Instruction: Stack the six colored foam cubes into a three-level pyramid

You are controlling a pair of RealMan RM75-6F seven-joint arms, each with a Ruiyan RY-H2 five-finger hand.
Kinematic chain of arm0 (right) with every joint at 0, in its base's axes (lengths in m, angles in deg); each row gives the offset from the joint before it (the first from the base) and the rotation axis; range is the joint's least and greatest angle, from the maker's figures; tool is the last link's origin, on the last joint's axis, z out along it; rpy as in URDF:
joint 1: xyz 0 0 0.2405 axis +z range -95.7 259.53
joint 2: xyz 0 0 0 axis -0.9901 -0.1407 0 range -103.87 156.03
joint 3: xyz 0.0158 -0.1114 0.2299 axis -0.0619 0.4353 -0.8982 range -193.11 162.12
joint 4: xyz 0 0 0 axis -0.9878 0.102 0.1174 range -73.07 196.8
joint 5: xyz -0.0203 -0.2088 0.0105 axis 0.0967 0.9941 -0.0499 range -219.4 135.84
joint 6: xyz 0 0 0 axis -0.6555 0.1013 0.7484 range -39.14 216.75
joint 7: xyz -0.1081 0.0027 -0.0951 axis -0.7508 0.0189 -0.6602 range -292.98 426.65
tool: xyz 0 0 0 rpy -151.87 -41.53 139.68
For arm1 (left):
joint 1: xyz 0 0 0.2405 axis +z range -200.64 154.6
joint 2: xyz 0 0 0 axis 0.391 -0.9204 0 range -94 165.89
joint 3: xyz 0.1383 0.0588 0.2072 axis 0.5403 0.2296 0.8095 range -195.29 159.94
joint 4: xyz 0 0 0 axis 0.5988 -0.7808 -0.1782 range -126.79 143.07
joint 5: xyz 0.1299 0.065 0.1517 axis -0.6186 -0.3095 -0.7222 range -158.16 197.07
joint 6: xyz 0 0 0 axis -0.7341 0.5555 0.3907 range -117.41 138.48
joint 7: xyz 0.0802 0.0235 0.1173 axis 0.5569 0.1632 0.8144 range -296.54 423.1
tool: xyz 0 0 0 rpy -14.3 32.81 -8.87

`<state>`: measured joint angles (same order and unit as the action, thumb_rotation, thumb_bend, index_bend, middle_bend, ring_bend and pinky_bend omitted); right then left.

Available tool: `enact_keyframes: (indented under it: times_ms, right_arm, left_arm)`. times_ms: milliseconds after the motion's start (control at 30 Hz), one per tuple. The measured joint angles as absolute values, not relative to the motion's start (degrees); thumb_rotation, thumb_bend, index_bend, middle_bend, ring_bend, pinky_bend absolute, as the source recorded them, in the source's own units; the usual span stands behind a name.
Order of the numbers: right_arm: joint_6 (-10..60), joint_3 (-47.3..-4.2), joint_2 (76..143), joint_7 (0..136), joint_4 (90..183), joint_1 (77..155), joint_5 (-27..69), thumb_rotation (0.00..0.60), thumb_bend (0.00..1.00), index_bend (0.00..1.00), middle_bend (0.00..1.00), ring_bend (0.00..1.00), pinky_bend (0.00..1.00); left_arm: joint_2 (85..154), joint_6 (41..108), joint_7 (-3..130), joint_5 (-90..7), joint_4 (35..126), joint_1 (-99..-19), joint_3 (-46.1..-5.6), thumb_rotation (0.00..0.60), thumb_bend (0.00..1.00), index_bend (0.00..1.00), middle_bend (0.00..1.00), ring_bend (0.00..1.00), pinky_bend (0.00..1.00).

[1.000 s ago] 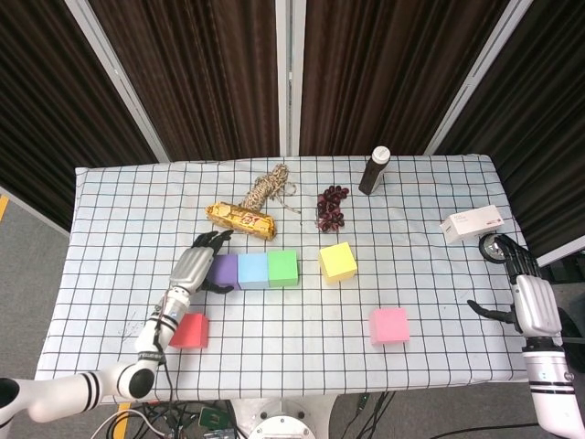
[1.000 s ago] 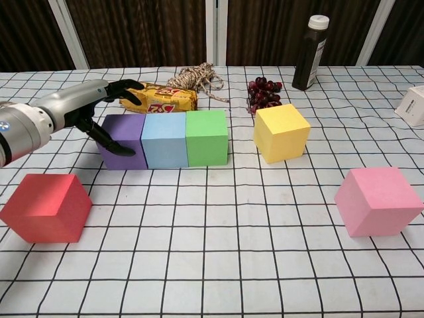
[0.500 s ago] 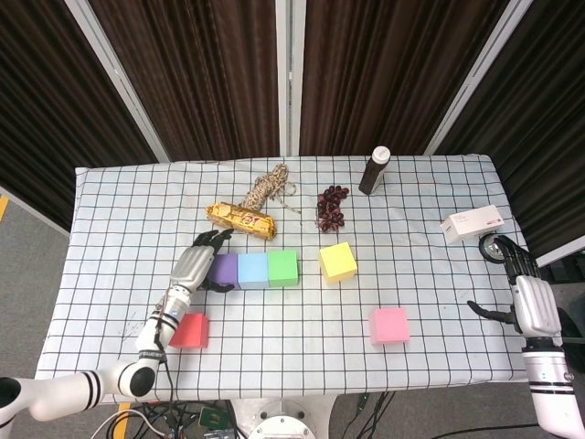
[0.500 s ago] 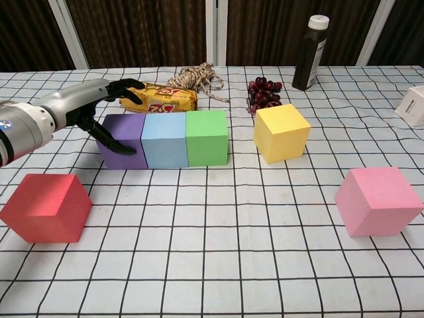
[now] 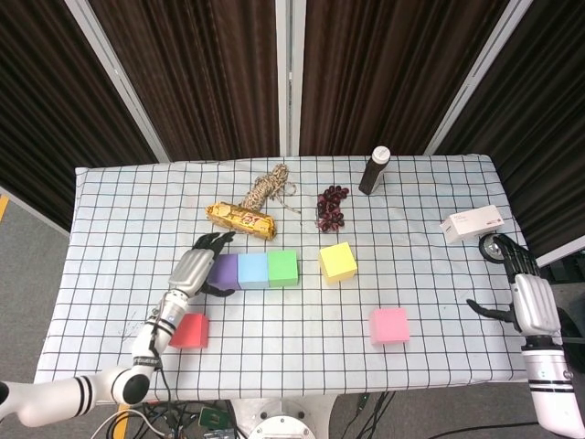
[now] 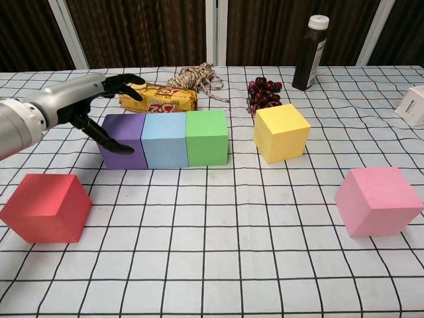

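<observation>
- Fingers of the left hand (image 6: 73,105) are spread beside the purple cube (image 6: 123,141) at the left end of the row; compared with a second ago the hand sits slightly higher and further out, its thumb just off the cube's front face, so it reads as open and letting go, holding nothing.
- Purple cube, blue cube (image 6: 164,140) and green cube (image 6: 207,137) stand touching, side by side in a straight line, unchanged over the last second; judged from that, the bottom level of the pyramid is laid and the hand is finishing with it.
- Red cube (image 6: 46,207) lies near the front left edge, close below the left arm, and looks the easiest next pick for that hand.
- Yellow cube (image 6: 282,132) sits just right of the row, turned a little off the grid; pink cube (image 6: 378,201) is further right and nearer the front. These three are left for the upper two levels.
- Right hand (image 5: 526,294) hangs off the right edge of the table (image 5: 110,274), fingers loosely apart and empty, not moved.
- Snack packet (image 6: 160,98), twine bundle (image 6: 197,76), dark grapes (image 6: 263,93), bottle (image 6: 309,53) and white box (image 5: 472,224) lie behind or aside, clear of the row.
</observation>
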<state>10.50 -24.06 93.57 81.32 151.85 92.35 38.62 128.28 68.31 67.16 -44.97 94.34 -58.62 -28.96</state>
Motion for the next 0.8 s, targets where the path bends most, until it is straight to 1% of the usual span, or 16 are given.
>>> enact_keyframes:
  times_ms: [233,367,467,633,800]
  right_arm:
    - [12.2,-24.5,93.0,78.4,153.4,94.2,39.0,0.6,0.01,0.0,0.0,0.0,0.0]
    - [13.8,-25.2,92.7,76.1,155.3,96.1,39.3,0.6,0.01,0.0,0.0,0.0,0.0]
    - [15.9,-25.8,92.5,74.1,156.9,98.1,39.3,0.6,0.01,0.0,0.0,0.0,0.0]
    - [20.3,-26.7,92.6,70.2,159.8,101.8,38.5,0.6,0.01,0.0,0.0,0.0,0.0]
    - [23.7,-27.4,94.2,64.7,162.1,105.5,37.1,0.6,0.02,0.0,0.0,0.0,0.0]
  left_arm:
    - [120.4,73.7,68.0,-48.3,103.8,-54.7,-26.9,0.6,0.04,0.03,0.12,0.01,0.0]
    - [114.1,78.8,68.0,-51.2,109.5,-50.8,-25.4,0.6,0.03,0.03,0.12,0.01,0.0]
    - [110.0,82.8,67.8,-52.7,112.0,-47.5,-24.2,0.6,0.02,0.03,0.12,0.01,0.0]
    - [105.6,87.6,65.6,-53.3,112.5,-42.4,-22.8,0.6,0.0,0.03,0.12,0.01,0.0]
    - [104.6,91.1,62.8,-54.8,108.9,-39.0,-21.7,0.6,0.0,0.04,0.12,0.01,0.01]
